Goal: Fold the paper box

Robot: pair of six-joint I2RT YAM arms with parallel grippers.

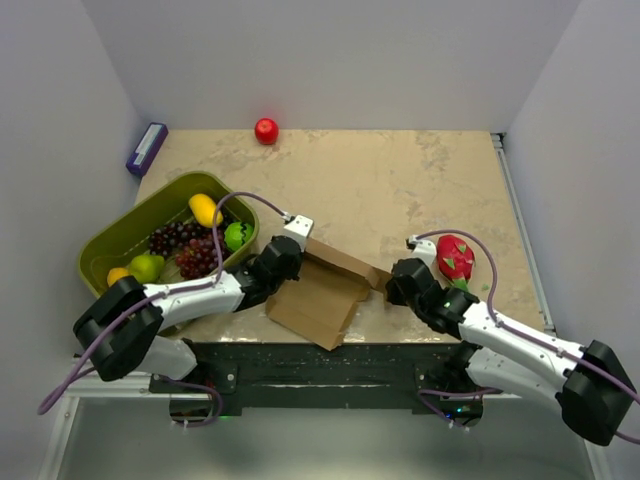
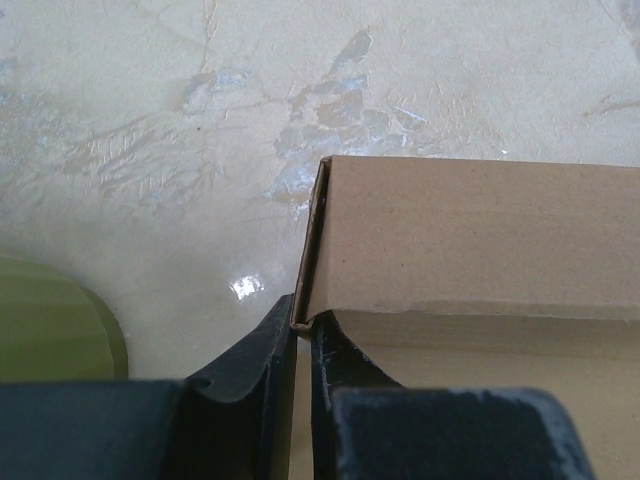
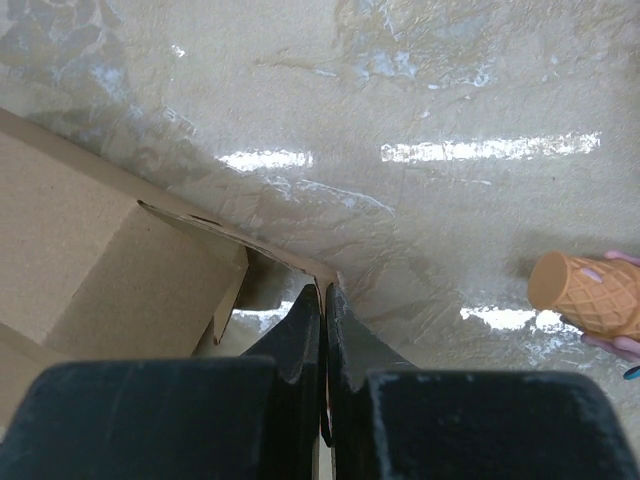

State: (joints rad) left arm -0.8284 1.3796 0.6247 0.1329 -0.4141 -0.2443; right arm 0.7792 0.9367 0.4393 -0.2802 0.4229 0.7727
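The paper box point(image 1: 322, 295) is plain brown cardboard, half folded, lying near the table's front edge between the two arms. My left gripper point(image 1: 287, 262) is at its left end. In the left wrist view that gripper point(image 2: 303, 320) is shut on the corner edge of a raised wall of the box point(image 2: 470, 230). My right gripper point(image 1: 393, 283) is at the box's right end. In the right wrist view the right gripper point(image 3: 323, 292) is shut on a thin side flap of the box point(image 3: 110, 260).
An olive-green basket point(image 1: 105, 250) of fruit stands at the left, close to the left arm, and its rim point(image 2: 50, 320) shows in the left wrist view. A red apple point(image 1: 266, 130) and a purple box point(image 1: 146, 148) lie at the back. A dragon fruit point(image 1: 455, 257) and a toy cone point(image 3: 585, 293) sit right of the right gripper.
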